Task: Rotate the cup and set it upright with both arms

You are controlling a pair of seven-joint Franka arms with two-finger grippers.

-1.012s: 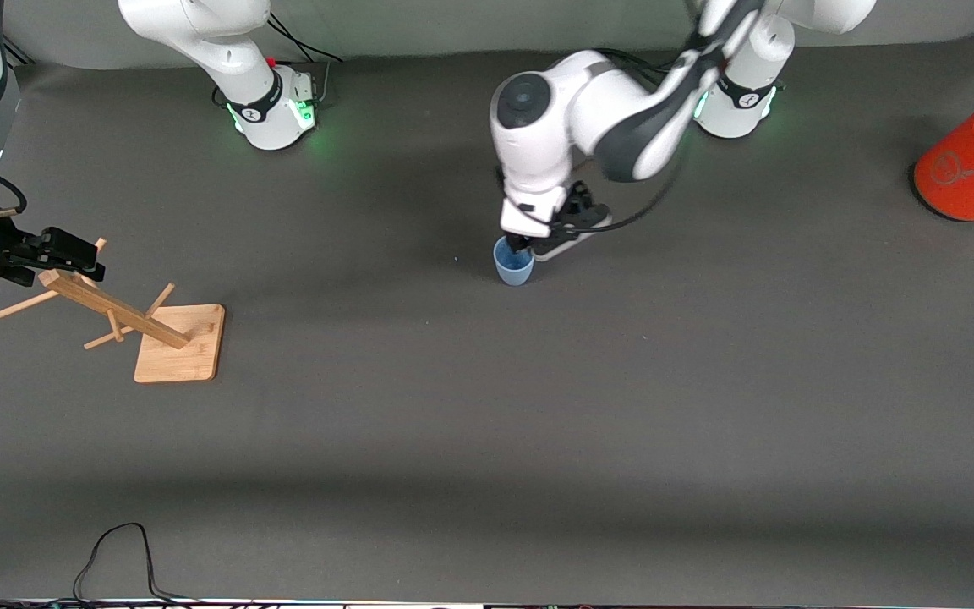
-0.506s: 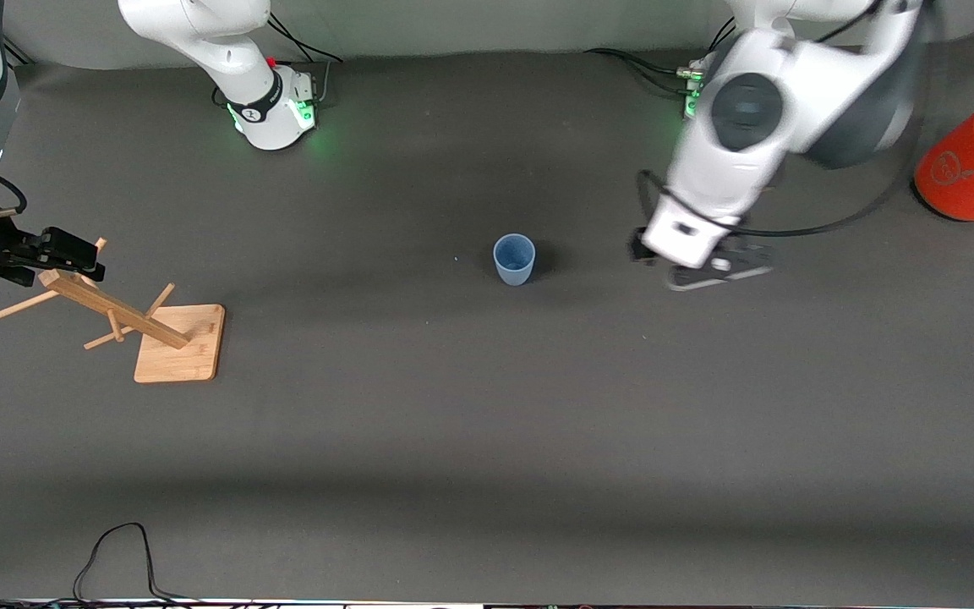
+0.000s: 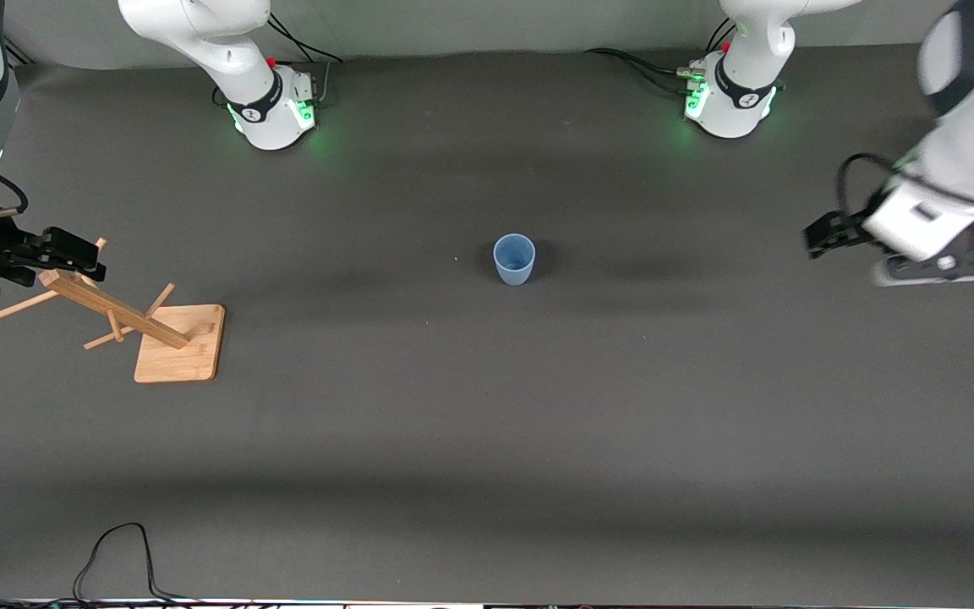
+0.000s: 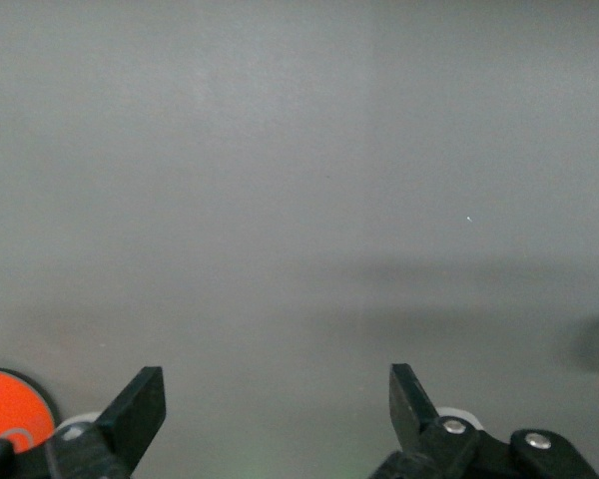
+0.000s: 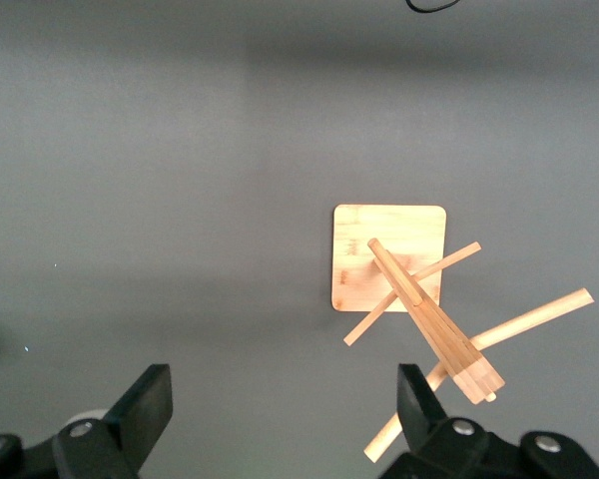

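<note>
The pale-blue cup (image 3: 514,259) stands upright, mouth up, alone in the middle of the table. My left gripper (image 3: 834,233) hangs in the air toward the left arm's end of the table, well away from the cup. In the left wrist view the left gripper (image 4: 277,399) is open over bare grey mat with nothing between its fingers. My right gripper (image 3: 73,254) waits at the right arm's end, over the wooden rack (image 3: 128,317). The right wrist view shows the right gripper (image 5: 285,404) open and empty. Neither wrist view shows the cup.
A wooden peg rack on a square base (image 5: 389,259) stands at the right arm's end. An orange-red cylinder (image 4: 10,404) stands at the left arm's end, close under my left gripper. A black cable (image 3: 115,558) lies along the table edge nearest the front camera.
My left gripper came away from the cup's rim and swung open toward the left arm's end of the table. The cup stayed upright where it was. The right arm has not moved.
</note>
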